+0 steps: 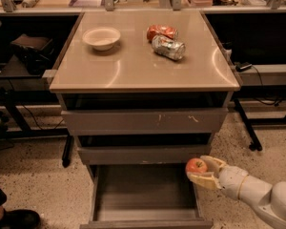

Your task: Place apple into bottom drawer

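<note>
Down at the front, the bottom drawer (143,194) is pulled out, and you can see its plain grey floor and low sides. At its right side is the gripper (197,169), on the end of a white arm (257,194) that comes in from the lower right corner. Its two pale fingers (210,161) are clamped on the apple (196,165), one above it and one below it. The apple is red with a bit of yellow. It is up in the air by the right edge of the drawer and is not inside it yet. Over on the lower left a dark shoe (14,218) stands on the speckled floor (33,175). Behind the open drawer are the middle drawer (143,154) and the top drawer (143,121), both pushed in, and the top one has small scratches on its front. Higher up is the flat tan cabinet top (133,66). A white bowl (101,37) sits on its left side. On its right side a silver can (168,47) lies on its side, touching a crushed red can (162,31) just behind it. Far at the back is a light wooden bench top with clutter on it.
</note>
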